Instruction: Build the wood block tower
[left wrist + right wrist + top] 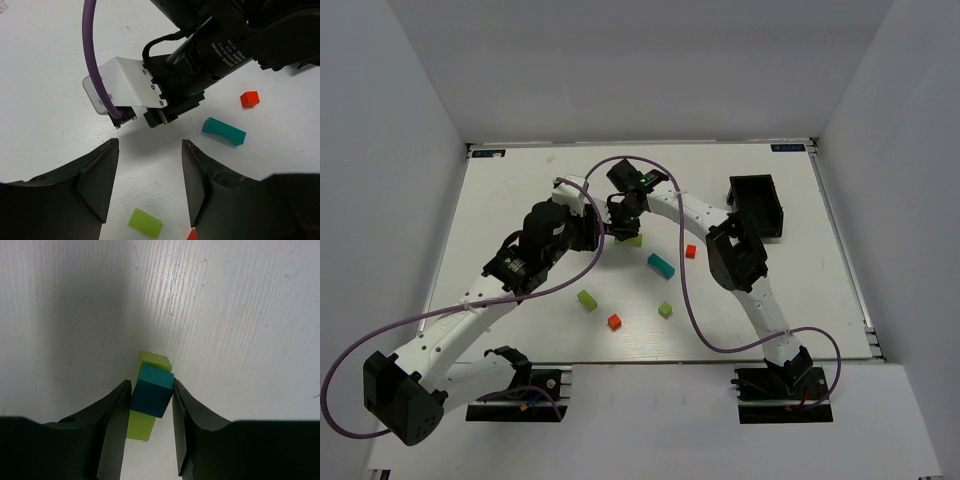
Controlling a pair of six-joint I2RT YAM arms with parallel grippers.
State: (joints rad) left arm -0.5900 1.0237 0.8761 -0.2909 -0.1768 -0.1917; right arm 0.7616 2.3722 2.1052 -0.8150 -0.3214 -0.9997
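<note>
In the top view the left gripper [149, 150] sits left of centre, reaching toward the middle of the table [510, 200]. Its wrist view shows the fingers spread apart, gripping nothing. Below it, in the lower middle of the frame, lie a lime block [587, 299] and, a little right and lower, a red cube [614, 321], apart from each other.

Just right of the left gripper, at the centre, the right gripper [151, 384] points down. Its wrist view shows both fingers pressed against the sides of a teal cube [152, 392]. It grips the cube over the middle of a long lime piece [141, 426] lying flat on the table; whether cube and piece touch cannot be told.

Right of that pair lie a teal bar [661, 265], a lime cube [665, 310] below it, and a second red cube [691, 251] just right of the bar, all apart. A black box [757, 205] stands at the upper right of the table.
</note>
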